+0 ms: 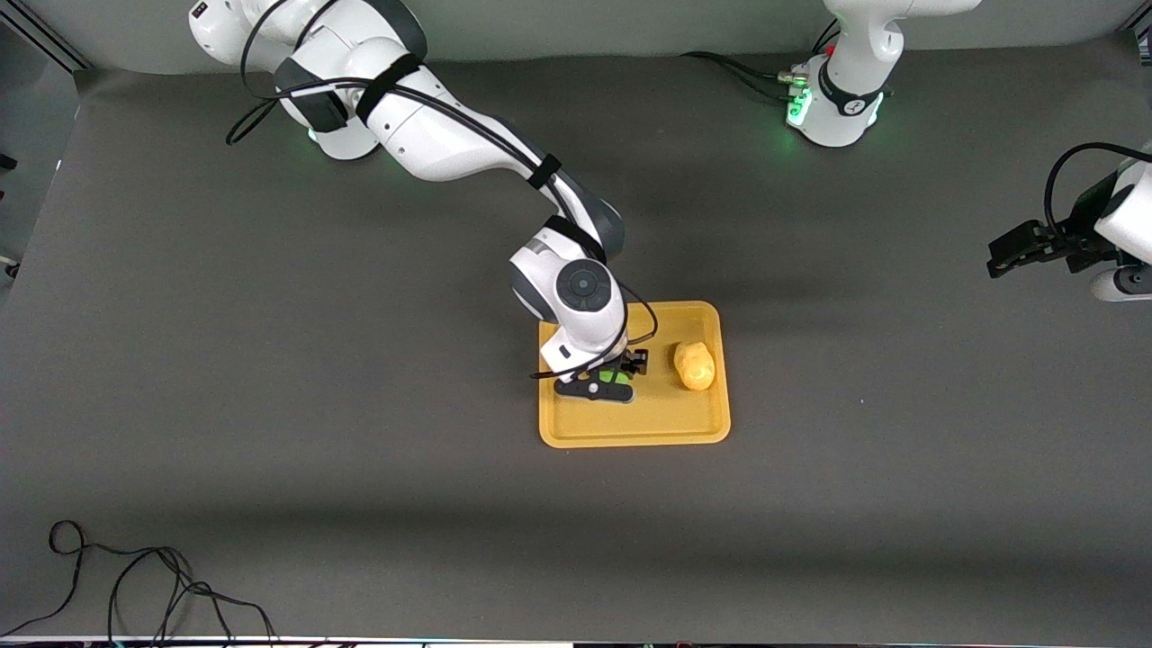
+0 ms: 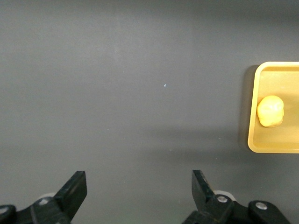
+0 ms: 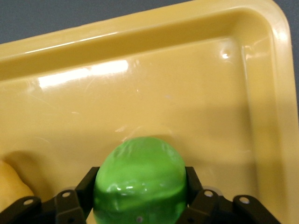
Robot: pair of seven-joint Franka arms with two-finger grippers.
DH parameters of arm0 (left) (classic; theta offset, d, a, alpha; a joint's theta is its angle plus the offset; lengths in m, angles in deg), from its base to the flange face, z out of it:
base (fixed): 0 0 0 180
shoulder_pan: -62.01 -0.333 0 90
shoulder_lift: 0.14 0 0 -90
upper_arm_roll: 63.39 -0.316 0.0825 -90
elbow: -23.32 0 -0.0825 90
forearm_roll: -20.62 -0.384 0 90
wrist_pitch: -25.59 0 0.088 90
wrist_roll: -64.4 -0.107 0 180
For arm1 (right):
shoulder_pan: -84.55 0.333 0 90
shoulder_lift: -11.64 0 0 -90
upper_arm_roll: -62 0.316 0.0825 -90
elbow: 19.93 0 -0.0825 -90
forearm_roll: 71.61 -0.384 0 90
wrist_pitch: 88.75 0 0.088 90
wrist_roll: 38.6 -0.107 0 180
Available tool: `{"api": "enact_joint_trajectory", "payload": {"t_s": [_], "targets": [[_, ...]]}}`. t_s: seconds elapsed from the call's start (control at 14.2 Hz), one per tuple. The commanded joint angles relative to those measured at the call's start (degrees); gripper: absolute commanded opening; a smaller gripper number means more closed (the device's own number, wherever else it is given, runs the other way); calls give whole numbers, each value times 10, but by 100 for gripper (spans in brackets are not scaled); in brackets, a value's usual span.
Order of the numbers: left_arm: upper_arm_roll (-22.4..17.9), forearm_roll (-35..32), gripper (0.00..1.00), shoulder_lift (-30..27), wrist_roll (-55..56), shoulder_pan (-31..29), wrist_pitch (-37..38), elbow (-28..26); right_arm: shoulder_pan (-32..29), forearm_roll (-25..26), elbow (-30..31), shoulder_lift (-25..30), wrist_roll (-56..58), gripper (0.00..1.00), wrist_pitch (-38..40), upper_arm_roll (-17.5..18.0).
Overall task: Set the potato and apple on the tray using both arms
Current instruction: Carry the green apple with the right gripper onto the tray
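Your right gripper (image 1: 605, 382) pinches the apple (image 3: 140, 182) low over the tray (image 1: 693, 432), ready to set it beside the potato (image 1: 694, 364) already lying there. Your left gripper (image 2: 139, 193) waits spread wide over bare table.

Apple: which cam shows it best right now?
Right wrist view. The apple fills the foreground, clamped in the right pincer just above the tray. Front view shows only a green sliver under the wrist, beside the potato. Left wrist view misses it; the left pincer waits open.
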Motion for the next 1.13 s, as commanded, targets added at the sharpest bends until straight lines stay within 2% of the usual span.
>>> {"api": "enact_joint_trajectory", "payload": {"t_s": [0.0, 0.14, 0.35, 0.56, 0.7, 1.06], "targets": [[-8, -7, 100, -5, -8, 8, 4, 3, 0, -4, -14, -4, -4, 32, 16, 0], [-8, -16, 100, -7, -7, 7, 5, 3, -1, -5, -14, -4, -5, 35, 14, 0], [-7, -12, 100, -8, -6, 13, 12, 1, -1, -6, -15, -5, -8, 62, 13, 0], [-6, -13, 100, -8, -7, 12, 11, 1, -3, -6, -15, -1, -4, 81, 13, 0], [-6, -13, 100, -8, -7, 11, 11, 1, -5, -6, -16, 0, -4, 100, 13, -1], [-7, -12, 100, -8, -7, 8, 11, 1, -15, -10, -17, 18, -3, 100, 19, 0]]}}
